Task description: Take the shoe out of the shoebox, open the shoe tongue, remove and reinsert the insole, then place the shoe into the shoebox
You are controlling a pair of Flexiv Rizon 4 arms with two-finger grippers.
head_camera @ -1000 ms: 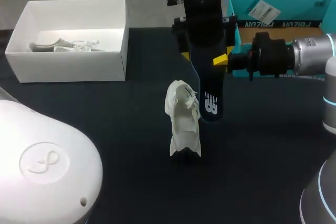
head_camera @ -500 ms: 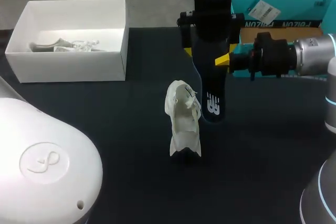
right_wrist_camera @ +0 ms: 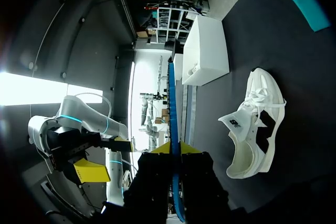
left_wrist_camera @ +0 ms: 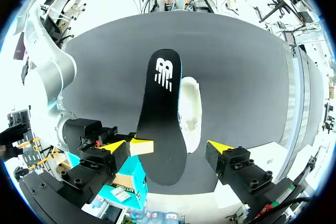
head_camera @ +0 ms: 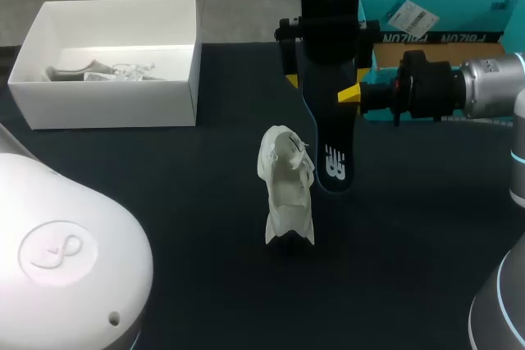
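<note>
Pinching the insole (head_camera: 328, 145) edgewise, right claw (right_wrist_camera: 174, 148) hovers near shoe (head_camera: 287, 194); left claw (left_wrist_camera: 168, 148) spread.

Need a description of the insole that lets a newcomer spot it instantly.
On the dark table, find the white shoe near the middle. In the head view the insole is just right of it, pinched by the right gripper. It is the only long, flat, black piece, with a white logo and a blue edge.

Dark matte table (head_camera: 164, 194), evenly lit, faint shadows.
</note>
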